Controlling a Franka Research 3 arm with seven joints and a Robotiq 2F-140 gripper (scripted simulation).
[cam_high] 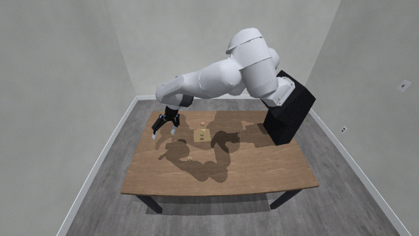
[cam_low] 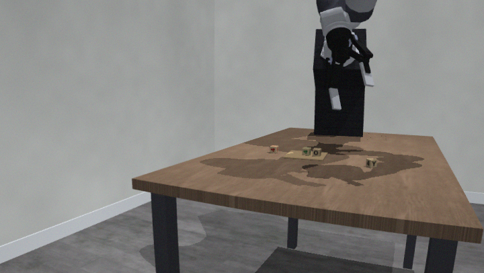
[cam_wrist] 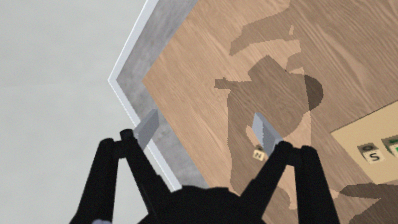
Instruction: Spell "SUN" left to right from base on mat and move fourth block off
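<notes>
The S block point(cam_high: 201, 138) point(cam_low: 316, 152) point(cam_wrist: 371, 154) and the U block point(cam_high: 201, 133) point(cam_low: 306, 151) lie side by side on the tan mat point(cam_high: 207, 139) point(cam_wrist: 350, 135), S to the left of U as seen from the base. The S looks upright from there; the U block point(cam_wrist: 393, 147) is cut off by the wrist view's edge. The N block point(cam_high: 190, 158) point(cam_low: 371, 163) point(cam_wrist: 258, 153) lies off the mat, turned askew. A block with a red heart on its side point(cam_high: 202, 124) point(cam_low: 273, 148) lies off the mat's other side. My gripper point(cam_high: 163, 133) point(cam_low: 352, 93) point(cam_wrist: 205, 119) is open and empty, high above the table, tilted.
The wooden table point(cam_high: 249, 172) point(cam_low: 236, 189) carries the mat and blocks. The gripper hangs toward the table end far from the black base pedestal point(cam_high: 286, 117) point(cam_low: 339, 101). The arm's shadow crosses the mat and the N block.
</notes>
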